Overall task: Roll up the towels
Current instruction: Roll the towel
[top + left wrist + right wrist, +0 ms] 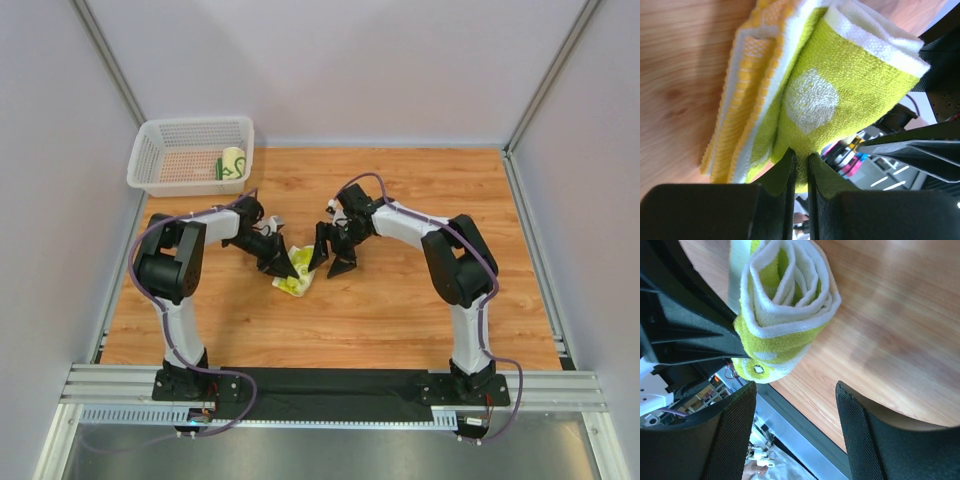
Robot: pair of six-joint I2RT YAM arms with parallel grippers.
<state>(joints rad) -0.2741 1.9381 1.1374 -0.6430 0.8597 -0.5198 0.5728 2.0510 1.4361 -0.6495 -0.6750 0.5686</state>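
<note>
Left gripper [800, 159] clamped on towel [840, 85].
Towel edge sits between its narrow jaws; right gripper [794, 389] stands wide, roll just ahead.

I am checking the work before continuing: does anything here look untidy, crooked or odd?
Yes. The lime-yellow terry towel on the wooden table is rolled loosely: its layers gape and the roll looks flattened. The left hand pinches its edge.

In the upper left of my overhead view, a white mesh basket [141, 160] sits on the far corner of the wooden table [400, 310]. Pale grey walls [330, 70] stand around it. Along the bottom, a black strip [330, 392] crosses an aluminium rail [110, 385].
</note>
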